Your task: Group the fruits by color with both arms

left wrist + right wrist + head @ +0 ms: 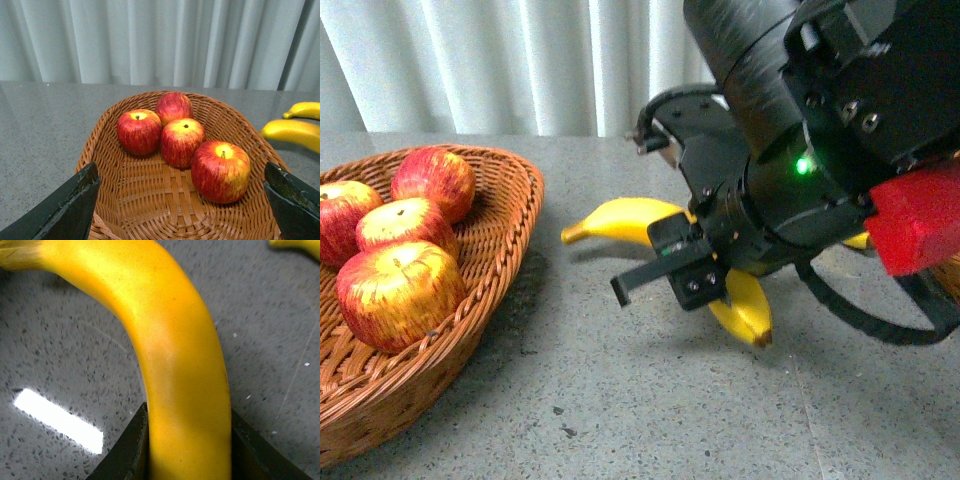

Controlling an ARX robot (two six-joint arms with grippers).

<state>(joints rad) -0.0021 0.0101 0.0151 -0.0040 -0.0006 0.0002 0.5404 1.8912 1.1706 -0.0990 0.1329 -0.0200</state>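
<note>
We see the grey speckled table (650, 420) filling the front view from 3 o'clock round through 6 to 9, with a pale pleated curtain (500, 60) behind it from 10 to 12 o'clock. The right arm (790, 90) is the bulkiest thing on show. It is black and reaches in from 1 o'clock towards the centre, with a small green light (803, 165) lit on it and a red block (915, 225) by its wrist at 3 o'clock. The woven wicker basket (510, 210) sits on the table at 9 o'clock, partly cut by the frame edge. It holds four apples (405, 228), red streaked with yellow and packed against one another. The held banana (630, 218) is at the centre, at 3 o'clock from the basket and apart from it. One end points to 9 o'clock and its brown tip to 5 o'clock. The right gripper (188, 432) is clenched on it, and its wrist view shows black fingers (127, 450) pressed against both sides of the yellow skin. We cannot tell whether this banana rests on the table or is just clear of it. A second banana (297, 245) lies on the table near the first but not touching it. The left gripper (177, 205) hangs over the basket with its fingers spread wide, grasping nothing.
</note>
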